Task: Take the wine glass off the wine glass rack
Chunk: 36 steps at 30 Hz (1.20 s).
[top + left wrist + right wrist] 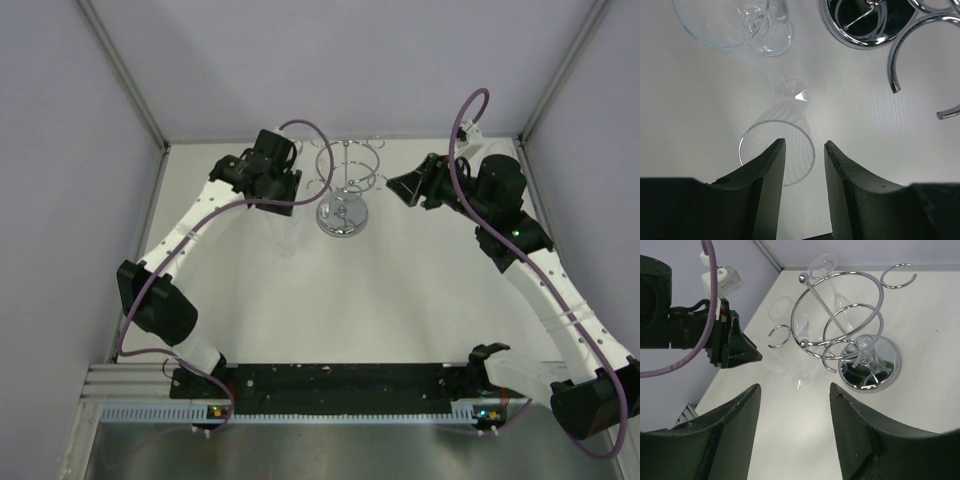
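The chrome wine glass rack (343,212) stands at the back middle of the table, and its mirrored base shows in both wrist views (840,30) (887,372). A clear wine glass (790,112) is on the table just left of the rack, off its loops, and apparently upright; its foot shows in the right wrist view (801,380). My left gripper (804,142) is open just above it, its left finger overlapping the rim, gripping nothing. Another glass (822,265) hangs foot-up in the rack. My right gripper (795,390) is open and empty, right of the rack.
A further clear glass bowl (725,20) shows left of the rack base. Open wire loops (900,55) stick out from the rack towards my left gripper. Grey walls close the table at the back and sides. The arms' bases sit at the near edge.
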### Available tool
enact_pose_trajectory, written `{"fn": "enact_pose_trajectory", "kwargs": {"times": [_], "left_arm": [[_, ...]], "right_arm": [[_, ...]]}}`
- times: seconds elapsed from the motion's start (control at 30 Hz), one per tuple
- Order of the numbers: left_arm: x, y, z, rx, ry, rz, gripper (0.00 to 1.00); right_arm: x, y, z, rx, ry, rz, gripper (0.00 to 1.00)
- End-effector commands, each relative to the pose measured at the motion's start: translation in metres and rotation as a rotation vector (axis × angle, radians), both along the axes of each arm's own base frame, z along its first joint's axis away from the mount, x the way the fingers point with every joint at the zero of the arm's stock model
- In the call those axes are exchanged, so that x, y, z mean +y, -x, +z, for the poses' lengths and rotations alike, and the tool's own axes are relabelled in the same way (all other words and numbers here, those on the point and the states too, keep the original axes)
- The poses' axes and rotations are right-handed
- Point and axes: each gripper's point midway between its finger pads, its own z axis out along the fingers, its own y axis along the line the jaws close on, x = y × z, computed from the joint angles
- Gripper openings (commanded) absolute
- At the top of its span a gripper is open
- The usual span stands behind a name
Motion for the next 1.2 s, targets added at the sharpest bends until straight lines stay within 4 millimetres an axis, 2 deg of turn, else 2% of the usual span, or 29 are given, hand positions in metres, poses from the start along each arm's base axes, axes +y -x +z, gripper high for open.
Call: {"fn": "enact_pose_trajectory", "kwargs": {"times": [0.0, 0.2, 0.33, 0.53, 0.63, 0.73, 0.93, 1.07, 1.17], "left_arm": [[-0.003, -0.008, 0.032, -0.077, 0.015, -0.004, 0.44], [-0.001, -0.006, 0.058, -0.127, 0.026, -0.003, 0.45], [-0.002, -0.008, 0.087, -0.192, 0.059, -0.004, 0.46], [-0.006, -0.034, 0.136, -0.305, 0.150, 0.006, 0.47], [-0.012, -0.051, 0.147, -0.301, 0.259, -0.007, 0.47], [-0.011, -0.076, 0.151, -0.298, 0.395, 0.004, 0.47], [-0.032, -0.106, 0.144, -0.231, 0.638, -0.039, 0.47], [-0.046, -0.122, 0.142, -0.230, 0.731, -0.053, 0.47], [-0.049, -0.137, 0.135, -0.237, 0.768, -0.017, 0.47]], "right_arm": [[0.002, 0.000, 0.007, -0.046, -0.002, 0.005, 0.58], [0.002, 0.001, 0.007, -0.044, -0.004, 0.009, 0.58], [0.001, 0.001, 0.009, -0.048, -0.004, 0.004, 0.58], [0.002, 0.002, 0.011, -0.051, -0.010, 0.010, 0.58], [0.002, 0.004, 0.010, -0.048, -0.010, 0.014, 0.58], [0.003, 0.006, 0.009, -0.044, -0.014, 0.020, 0.58], [0.006, 0.010, 0.007, -0.031, -0.030, 0.044, 0.58], [0.006, 0.010, 0.007, -0.033, -0.029, 0.042, 0.58], [0.007, 0.011, 0.007, -0.033, -0.036, 0.049, 0.58]]}}
